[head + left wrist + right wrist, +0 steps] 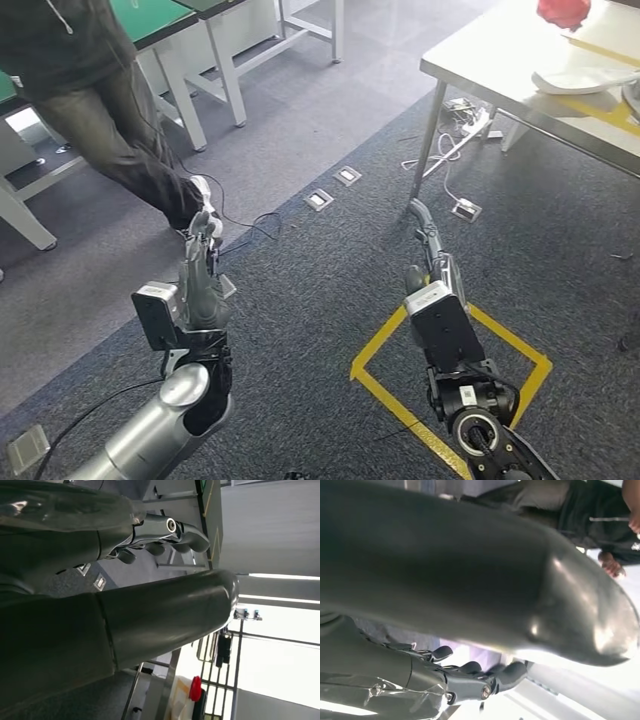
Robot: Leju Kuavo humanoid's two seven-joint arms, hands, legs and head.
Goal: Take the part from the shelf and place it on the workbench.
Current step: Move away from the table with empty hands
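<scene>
Hanging over carpet, my left robot hand [201, 262] and right robot hand [428, 245] hold nothing, fingers loosely extended; the part's heft and grip point can't be judged yet.

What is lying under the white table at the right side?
Under the white table a white power strip and loose white cables lie on the carpet. What lies farther back under the tabletop is covered.

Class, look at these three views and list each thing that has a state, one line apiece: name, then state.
left hand: open, fingers extended, holding nothing
right hand: open, fingers extended, holding nothing
white table: standing, carrying a red object
person: standing beside the green-topped benches
yellow tape square: flat on the carpet
</scene>
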